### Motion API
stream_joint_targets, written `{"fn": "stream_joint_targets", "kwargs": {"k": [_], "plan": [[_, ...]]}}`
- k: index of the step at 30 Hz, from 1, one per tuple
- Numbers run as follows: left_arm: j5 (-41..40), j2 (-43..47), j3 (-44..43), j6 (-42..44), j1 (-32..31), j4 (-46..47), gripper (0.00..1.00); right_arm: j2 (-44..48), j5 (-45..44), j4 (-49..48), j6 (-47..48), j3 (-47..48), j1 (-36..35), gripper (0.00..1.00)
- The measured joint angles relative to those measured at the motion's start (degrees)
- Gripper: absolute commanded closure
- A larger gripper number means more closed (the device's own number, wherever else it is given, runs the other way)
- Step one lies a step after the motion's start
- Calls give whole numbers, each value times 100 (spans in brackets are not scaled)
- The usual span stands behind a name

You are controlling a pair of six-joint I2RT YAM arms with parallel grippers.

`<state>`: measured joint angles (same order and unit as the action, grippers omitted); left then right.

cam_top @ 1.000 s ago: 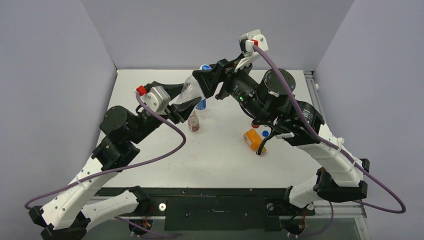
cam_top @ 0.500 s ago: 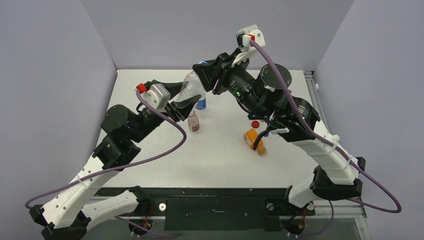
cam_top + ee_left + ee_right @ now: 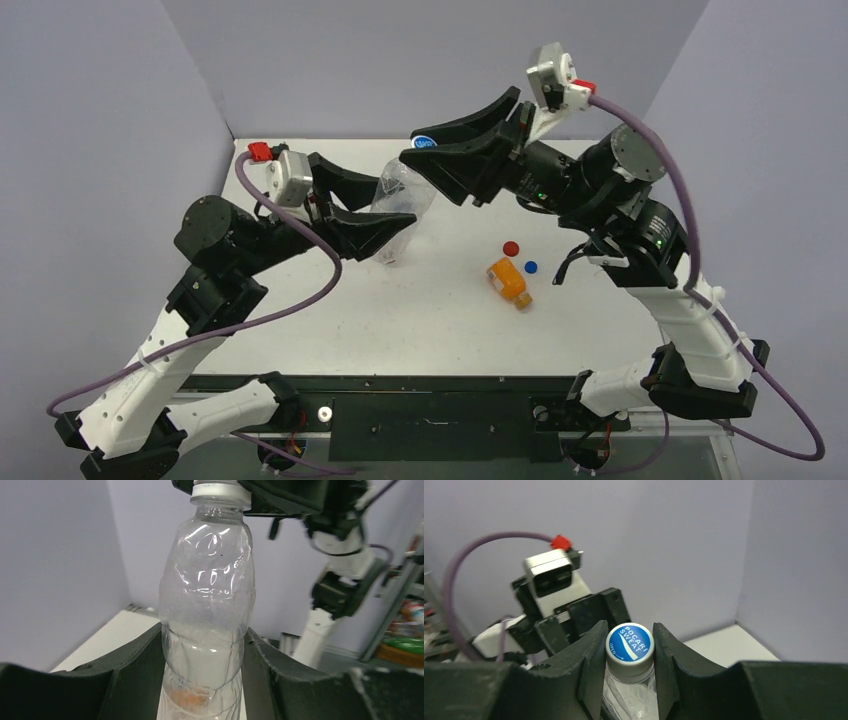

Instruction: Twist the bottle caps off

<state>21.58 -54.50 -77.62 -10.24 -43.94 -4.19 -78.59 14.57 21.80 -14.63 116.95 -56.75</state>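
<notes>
Clear bottle [image 3: 207, 595]: see-thru, no label, white glints; orange-pink blur thru base.
Pocari cap [image 3: 629, 647]: blue top w/ white lettering + white swoosh; side pale grey-white.
Orange bottle [image 3: 508, 281]: bright orange, centre-right of top view.
Red cap [image 3: 511, 248]: plain red, just above orange bottle.
Blue cap [image 3: 530, 267]: plain blue, right of it.
Left claw [image 3: 205, 645]: matte black.
Right claw [image 3: 630, 635]: matte black.
Arms [image 3: 140, 400]: black upper links, white lower links.
Cables [image 3: 300, 305]: purple.
Plugs [image 3: 259, 151]: red, on silver-white cam housings.
Worktop [image 3: 420, 320]: white, faint smudges.
Walls [image 3: 350, 60]: pale lilac-grey, no pattern.
</notes>
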Motion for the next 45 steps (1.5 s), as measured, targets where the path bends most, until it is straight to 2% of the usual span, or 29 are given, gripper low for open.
{"fn": "stream_joint_targets", "kwargs": {"k": [5,10,11,12,13,15,17,20,25,26,30,32,35,41,44,45], "plan": [[1259,-31,-470,-765,-35,-17,98,155,2105,-914,-380,-111,129,100],[2041,17,-581,-1207,-28,7,99,-7,3423,-1904,-1001,-210,131,99],[2116,22,-581,-1261,-15,0,99,-48,3547,-1952,-1045,-192,138,93],[2168,22,-581,-1305,0,4,99,-92,3654,-1958,-1064,-136,166,68],[2214,20,-581,-1333,22,20,99,-125,3716,-1912,-1064,-72,175,35],[2273,9,-579,-1355,55,20,99,-144,3753,-1722,-1075,13,203,22],[2304,-2,-575,-1331,87,15,99,-90,3593,-1517,-966,15,205,20],[2238,-17,-507,-1152,129,9,99,208,2782,-1309,-791,-286,192,19],[1572,24,-208,-501,131,15,99,793,723,-1019,-444,-785,-157,19],[1384,33,-136,-352,136,20,98,789,127,-837,-295,-651,-339,20],[702,83,153,315,136,57,98,308,-1187,-273,22,232,-815,31],[385,109,295,625,136,96,99,-22,-1781,-35,105,730,-874,40],[-103,109,393,1040,133,146,99,-470,-2579,297,186,1141,-898,44],[-870,107,400,1547,94,251,100,-1008,-3327,837,201,1158,-903,49],[-1099,92,400,1676,70,234,100,-1056,-3410,898,190,1150,-909,61],[-1143,79,400,1703,57,240,100,-1045,-3414,892,179,1150,-916,62]]}}
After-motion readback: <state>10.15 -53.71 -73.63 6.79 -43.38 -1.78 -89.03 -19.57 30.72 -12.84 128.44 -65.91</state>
